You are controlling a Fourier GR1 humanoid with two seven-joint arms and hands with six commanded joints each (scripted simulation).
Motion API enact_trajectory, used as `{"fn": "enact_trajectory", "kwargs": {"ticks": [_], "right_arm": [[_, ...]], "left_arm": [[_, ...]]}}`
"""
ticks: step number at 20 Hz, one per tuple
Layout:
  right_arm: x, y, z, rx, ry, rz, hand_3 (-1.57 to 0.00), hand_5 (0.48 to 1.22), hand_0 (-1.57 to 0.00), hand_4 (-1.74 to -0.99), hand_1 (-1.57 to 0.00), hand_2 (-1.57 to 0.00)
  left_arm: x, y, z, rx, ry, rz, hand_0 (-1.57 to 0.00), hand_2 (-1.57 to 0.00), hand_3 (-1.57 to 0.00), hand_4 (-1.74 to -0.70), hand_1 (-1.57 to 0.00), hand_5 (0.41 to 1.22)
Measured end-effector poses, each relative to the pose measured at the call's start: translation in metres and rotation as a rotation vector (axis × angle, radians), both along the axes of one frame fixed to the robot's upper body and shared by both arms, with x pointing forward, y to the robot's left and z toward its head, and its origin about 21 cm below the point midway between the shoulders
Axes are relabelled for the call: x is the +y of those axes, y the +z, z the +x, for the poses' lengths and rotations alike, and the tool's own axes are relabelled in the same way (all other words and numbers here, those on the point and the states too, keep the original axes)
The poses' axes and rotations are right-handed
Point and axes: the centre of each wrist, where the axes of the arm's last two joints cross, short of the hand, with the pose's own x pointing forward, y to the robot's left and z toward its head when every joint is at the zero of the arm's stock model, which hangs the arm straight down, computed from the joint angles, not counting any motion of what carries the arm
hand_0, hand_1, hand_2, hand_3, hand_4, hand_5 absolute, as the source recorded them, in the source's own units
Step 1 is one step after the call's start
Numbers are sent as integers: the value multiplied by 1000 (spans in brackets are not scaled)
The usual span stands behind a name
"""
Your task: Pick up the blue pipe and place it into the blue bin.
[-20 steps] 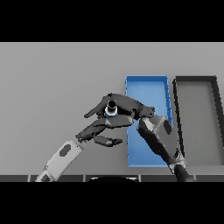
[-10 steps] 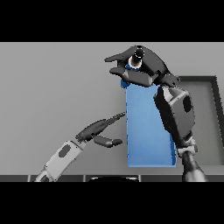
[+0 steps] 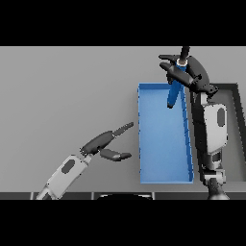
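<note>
My right hand [image 3: 194,73] is raised over the far right corner of the blue bin [image 3: 156,163] and is shut on the blue pipe [image 3: 175,89]. The pipe hangs nearly upright, its dark-tipped top end sticking out above the hand and its lower end pointing down over the far part of the bin. My left hand [image 3: 103,144] hovers open over the grey table to the left of the bin, fingers stretched toward it and holding nothing.
A dark grey bin [image 3: 237,120] stands to the right of the blue one, partly hidden behind my right arm [image 3: 211,132]. The grey table [image 3: 62,96] spreads out to the left and far side.
My right hand has carried the pipe up from beside the left hand and rightward over the bin's far end; the pipe now hangs upright. The left hand has let go and stays low.
</note>
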Motion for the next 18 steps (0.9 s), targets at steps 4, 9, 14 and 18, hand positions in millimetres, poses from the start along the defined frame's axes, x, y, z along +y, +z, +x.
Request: {"fn": "enact_trajectory", "kwargs": {"ticks": [4,9,14,18], "right_arm": [[-21,-45,-8,164,-132,-37,-1571,1221,-1571,-1499,-1571,-1571],[-26,-92,-26,340,-207,-124,-1041,1221,-1571,-1603,-1571,-1571],[-30,-124,-41,524,-262,-215,-807,1190,-1465,-1534,-1382,-1333],[-26,-135,-38,694,-263,-216,-330,1182,-599,-1302,-566,-545]], "left_arm": [[0,0,0,5,-12,5,1,1,1,-827,1,470],[0,3,-1,2,3,0,1,1,1,-827,1,472],[-1,2,-1,4,4,6,1,1,1,-829,1,474],[-1,2,-4,2,-7,1,1,1,1,-828,1,476]]}}
